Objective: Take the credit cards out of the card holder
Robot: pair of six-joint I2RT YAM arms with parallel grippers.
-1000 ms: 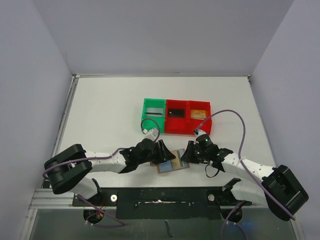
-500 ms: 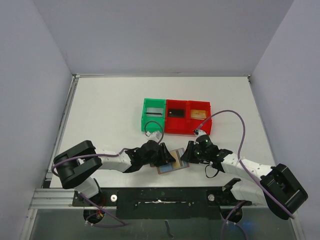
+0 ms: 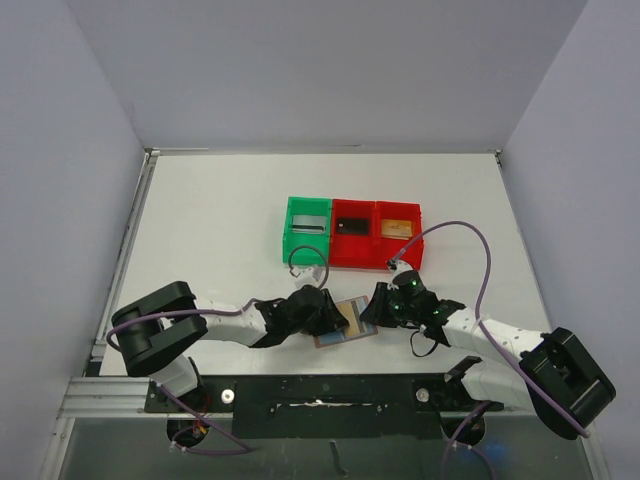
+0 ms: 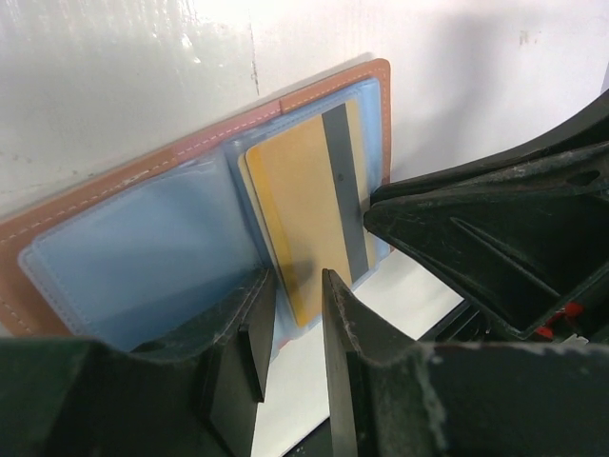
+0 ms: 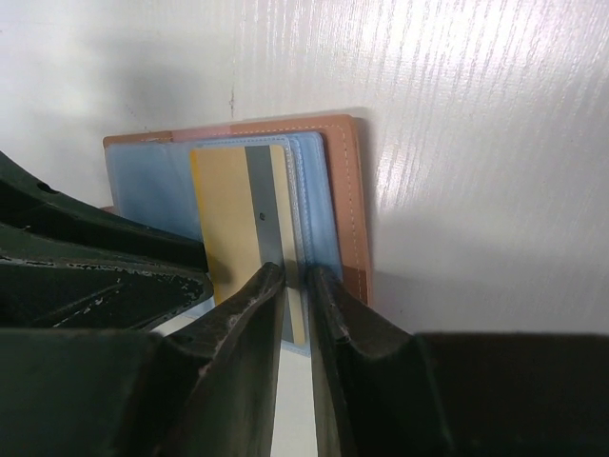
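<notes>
The left hand (image 4: 295, 282) has come down onto the card holder (image 4: 143, 178), fingers narrowing but apart over its edge. The right hand (image 5: 297, 278), narrow, rests on the gold card (image 4: 295, 190), grip unclear. Pull-out looks close.

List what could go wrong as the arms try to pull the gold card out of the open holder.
1. Right gripper: its jaws sit over both the gold card and the card holder's sleeve edge; clamping both could trap the card.
2. Left gripper: its jaws straddle only the card's end, with a gap showing, so the grip may slip.
3. The open card holder may drag across the table with the pull.
</notes>
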